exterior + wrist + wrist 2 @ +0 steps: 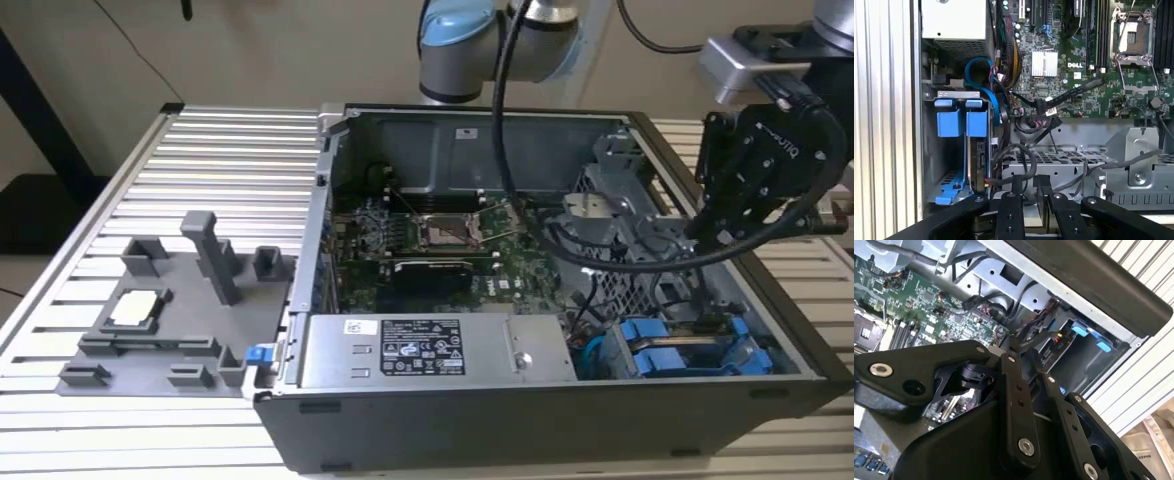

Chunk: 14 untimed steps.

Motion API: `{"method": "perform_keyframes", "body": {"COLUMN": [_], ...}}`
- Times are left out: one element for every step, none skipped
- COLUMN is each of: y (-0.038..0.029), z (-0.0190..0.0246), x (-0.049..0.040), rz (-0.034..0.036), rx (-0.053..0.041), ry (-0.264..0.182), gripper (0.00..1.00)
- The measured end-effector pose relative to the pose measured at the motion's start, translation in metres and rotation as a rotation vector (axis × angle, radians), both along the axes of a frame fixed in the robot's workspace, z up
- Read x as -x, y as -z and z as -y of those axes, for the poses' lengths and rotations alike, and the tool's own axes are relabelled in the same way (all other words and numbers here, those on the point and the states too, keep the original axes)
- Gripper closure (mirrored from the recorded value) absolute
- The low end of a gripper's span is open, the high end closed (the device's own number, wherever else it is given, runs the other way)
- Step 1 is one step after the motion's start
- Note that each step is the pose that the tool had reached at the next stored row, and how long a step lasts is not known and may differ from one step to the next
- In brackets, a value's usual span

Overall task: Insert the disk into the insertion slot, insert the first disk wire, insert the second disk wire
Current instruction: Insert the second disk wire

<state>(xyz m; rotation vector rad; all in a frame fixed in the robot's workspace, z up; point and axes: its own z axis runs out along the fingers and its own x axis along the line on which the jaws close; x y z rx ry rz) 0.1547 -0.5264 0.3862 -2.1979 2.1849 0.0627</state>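
Snag risk: the disk (975, 155) sits in its blue carrier (949, 122) inside the insertion slot (956, 93), and my gripper (1029, 182) hangs among loose black cables (1021, 152). I can't tell its grip; a careless pull could yank them.

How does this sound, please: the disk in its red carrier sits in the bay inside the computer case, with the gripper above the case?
Not quite: the carrier is blue, not red, as the first wrist view shows. The disk in its blue carrier sits in the bay inside the computer case, with the gripper above the case.
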Motion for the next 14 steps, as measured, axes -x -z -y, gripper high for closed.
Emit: {"method": "perform_keyframes", "body": {"y": [0.0,0.0,0.0,0.0,0.0,0.0001,0.0,0.0001,0.0001,0.0001,0.0002,0.0003,0.0005,0.0008], "z": [0.0,0.0,0.0,0.0,0.0,0.0,0.0,0.0,0.0,0.0,0.0,-0.0001,-0.0001,-0.0002], "x": [0.0038,0.0073,0.0108,0.0143,0.0177,0.0212,0.0246,0.0281,0.0317,0.0351,0.0384,0.0413,0.0435,0.045], "rz": [0.0006,0.001,0.0015,0.0019,0.0023,0.0028,0.0033,0.0038,0.0043,0.0048,0.0054,0.0059,0.0064,0.0064], "rx": [0.0,0.0,0.0,0.0,0.0,-0.0001,0.0,0.0,0.0,0.0001,0.0,0.0001,0.0,-0.0001], "ry": [0.0,0.0,0.0,0.0,0.0,0.0,0.0,0.0,0.0,0.0,-0.001,-0.001,-0.003,-0.007], "gripper": [0.73,0.73,0.73,0.73,0.73,0.73,0.73,0.73,0.73,0.73,0.73,0.73,0.73,0.73]}}
